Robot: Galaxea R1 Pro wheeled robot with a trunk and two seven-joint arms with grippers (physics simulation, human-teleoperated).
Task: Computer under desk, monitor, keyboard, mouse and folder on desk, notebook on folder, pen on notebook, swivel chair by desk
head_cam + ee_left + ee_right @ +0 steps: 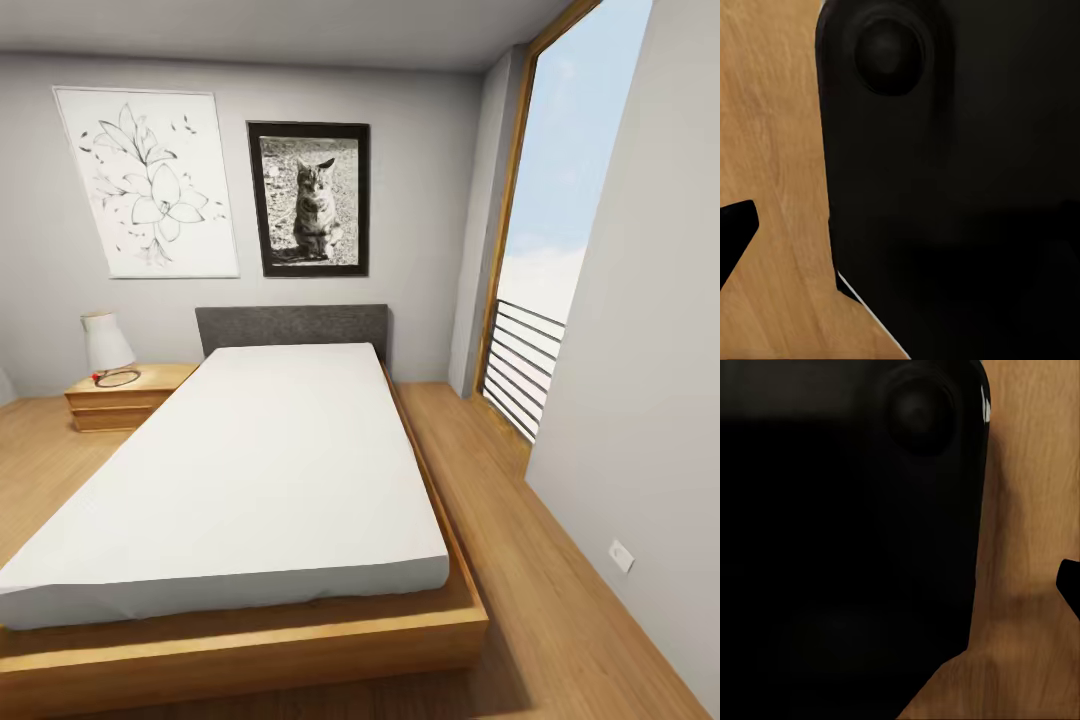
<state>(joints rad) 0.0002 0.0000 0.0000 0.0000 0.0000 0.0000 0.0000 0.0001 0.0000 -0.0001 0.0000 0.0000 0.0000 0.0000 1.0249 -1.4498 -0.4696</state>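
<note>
You see a bed [250, 470] with a smooth white cover, a wooden frame and a grey cloth headboard [291, 330]. Left of it, a wooden side table [125, 395] holds a white lamp [105, 343]. The far wall has a flower drawing [148, 182] and a cat photo [310, 198]. No words to read. Both wrist views show a black, rounded robot part [960, 187] above the wood floor [772, 150]. You cannot tell if your hands are open or closed. None of the task's things are in sight.

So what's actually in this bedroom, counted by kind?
Beds: 1
Nightstands: 1
Lamps: 1
Wall pictures, a flower drawing and a cat photo: 2
Windows: 1
Wall sockets: 1
Total: 7
</note>
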